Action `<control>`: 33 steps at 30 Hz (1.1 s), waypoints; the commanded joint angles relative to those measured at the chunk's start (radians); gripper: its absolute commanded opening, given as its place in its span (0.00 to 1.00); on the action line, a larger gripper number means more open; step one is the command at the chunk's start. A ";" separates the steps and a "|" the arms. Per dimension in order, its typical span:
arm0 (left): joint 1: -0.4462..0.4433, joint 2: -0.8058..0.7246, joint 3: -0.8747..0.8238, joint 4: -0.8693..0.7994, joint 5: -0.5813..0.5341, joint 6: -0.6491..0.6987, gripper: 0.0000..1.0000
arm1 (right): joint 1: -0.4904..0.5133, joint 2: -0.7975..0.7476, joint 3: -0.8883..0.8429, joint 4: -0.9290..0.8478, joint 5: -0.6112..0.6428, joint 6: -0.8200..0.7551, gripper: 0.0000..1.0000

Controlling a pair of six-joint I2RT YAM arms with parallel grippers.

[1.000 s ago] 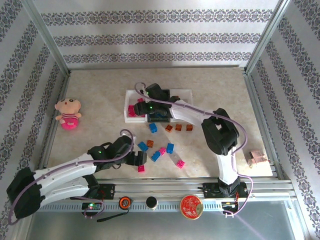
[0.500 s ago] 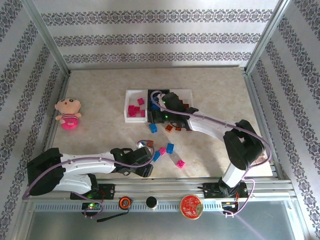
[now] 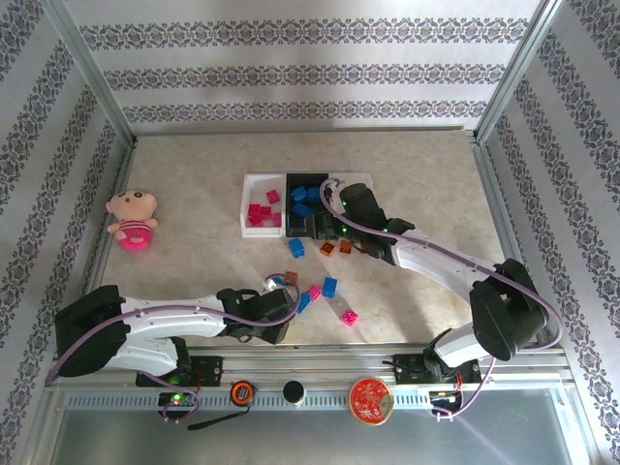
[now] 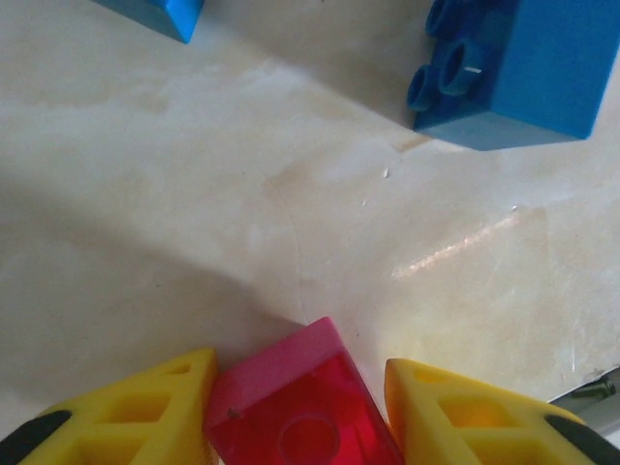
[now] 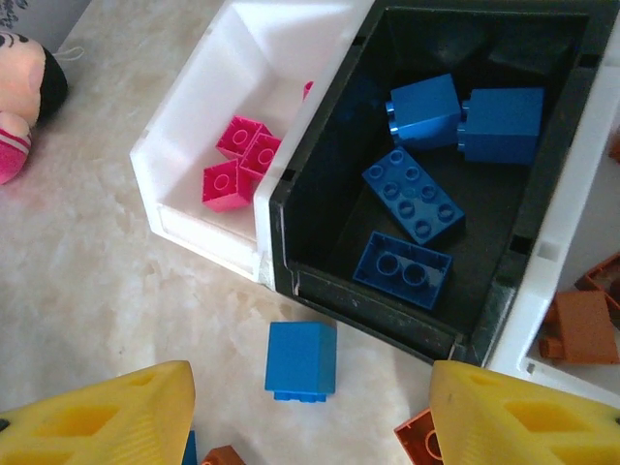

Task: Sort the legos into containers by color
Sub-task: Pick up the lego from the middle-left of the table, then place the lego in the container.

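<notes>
1. from above, the containers lie in a row on the bench. the black tray is the middle one, and a pink doll lies far to its left.
2. the same view shows loose legos scattered on the near side of the black tray, in pink, blue and orange-brown.
3. the left pincer sits low at the near edge of that scatter, well apart from the black tray. its fingers cannot be made out from above.
4. the left wrist view gives what the top view does not. the yellow fingers sit against both sides of a pink lego, so the pincer is closed on it, with the brick down by the bench.
5. that view also shows a blue lego lying on its side just beyond the pink one, studs facing left.
6. the right pincer hangs over the near wall of the black tray. in its wrist view the two fingers stand wide apart with nothing between them, so it is open.
7. the right wrist view shows the tray contents clearly. blue bricks lie inside the black tray, pink bricks in the white tray on its left, and orange-brown bricks in the white tray on its right.
8. one single blue brick rests on the bench just outside the black tray's near wall.
9. a red disc on the front rail, far nearer than the black tray, bears a gold marking too small to read.
</notes>
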 commanded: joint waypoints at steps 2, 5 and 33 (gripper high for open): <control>-0.003 -0.056 -0.017 -0.043 -0.046 -0.013 0.39 | -0.020 -0.054 -0.045 0.013 0.028 0.029 0.66; 0.052 -0.118 -0.010 -0.059 -0.058 0.019 0.37 | -0.025 -0.085 -0.074 0.013 0.030 0.033 0.66; 0.781 0.497 0.751 0.134 0.081 0.302 0.41 | 0.014 -0.403 -0.370 -0.082 0.006 0.066 0.66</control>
